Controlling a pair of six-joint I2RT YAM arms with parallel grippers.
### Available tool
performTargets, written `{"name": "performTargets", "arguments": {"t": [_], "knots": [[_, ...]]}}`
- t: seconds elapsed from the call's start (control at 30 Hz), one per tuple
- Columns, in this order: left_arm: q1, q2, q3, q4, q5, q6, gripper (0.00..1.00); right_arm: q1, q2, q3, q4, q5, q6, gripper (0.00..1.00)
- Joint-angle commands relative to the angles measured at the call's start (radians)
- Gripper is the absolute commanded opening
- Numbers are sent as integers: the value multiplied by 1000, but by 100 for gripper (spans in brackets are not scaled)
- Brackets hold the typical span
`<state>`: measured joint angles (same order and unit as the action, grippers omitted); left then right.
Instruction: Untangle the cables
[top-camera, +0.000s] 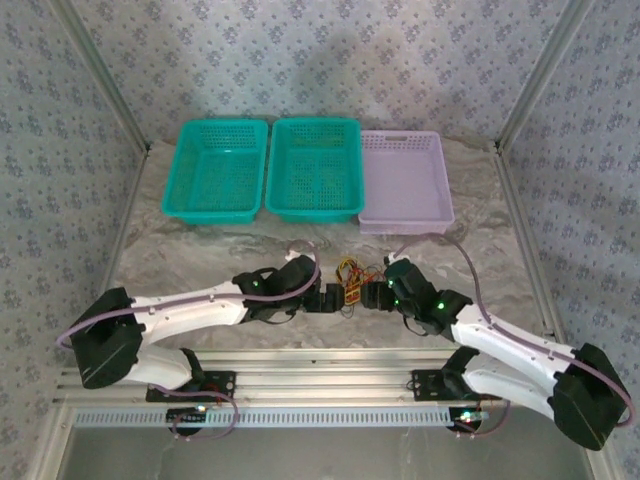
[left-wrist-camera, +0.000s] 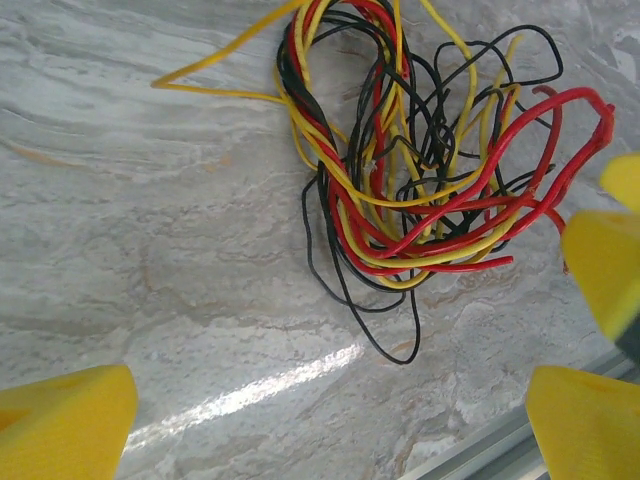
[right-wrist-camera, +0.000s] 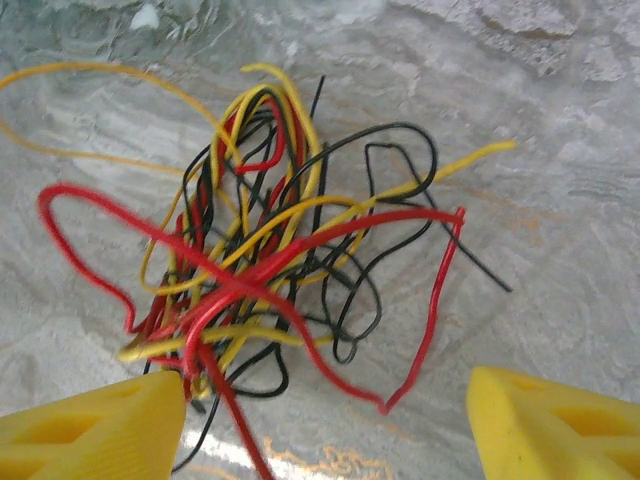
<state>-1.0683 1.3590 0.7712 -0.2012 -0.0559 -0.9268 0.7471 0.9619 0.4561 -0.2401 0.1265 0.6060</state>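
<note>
- Cables: a small knot of thin yellow, black and red wires lying on the marbled counter near its front edge, between the two arms and well apart from the containers at the back
- Left hand sits just beside the bundle on its left, spread wide and holding nothing; in its wrist view one yellow fingertip shows at each lower corner with the tangle ahead of them, which reads as an approach pose rather than a grasp
- Right hand faces it from the other side, likewise spread and empty; a red loop runs close by one fingertip, but I see nothing pinched
- One hand on each side looks deliberate; each could take a different strand and draw it outward, whereas a single hand would likely drag the whole knot along
- Wires cross many times at the centre; a long yellow end trails away from the knot and red loops stand out at its margin, and these look the easiest to take first
- Two teal baskets and a mauve tray stand in a row at the far side; perhaps meant for separated wires, though that is a guess
- No strand lies apart from the bundle; I judge the untangling hardly begun
</note>
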Motion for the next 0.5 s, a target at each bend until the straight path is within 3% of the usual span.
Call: {"name": "performTargets", "arguments": {"t": [0.0,0.23,0.47], "knots": [[-5,16,-45,179,42,-17,100,-47,28,28,98,-61,15,72],[-5,107,-77,379,101,-2,99,-104,122,41,216,-190,11,61],[-5,223,-40,448,126,14,99,-112,140,42,262,-208,3,52]]}}
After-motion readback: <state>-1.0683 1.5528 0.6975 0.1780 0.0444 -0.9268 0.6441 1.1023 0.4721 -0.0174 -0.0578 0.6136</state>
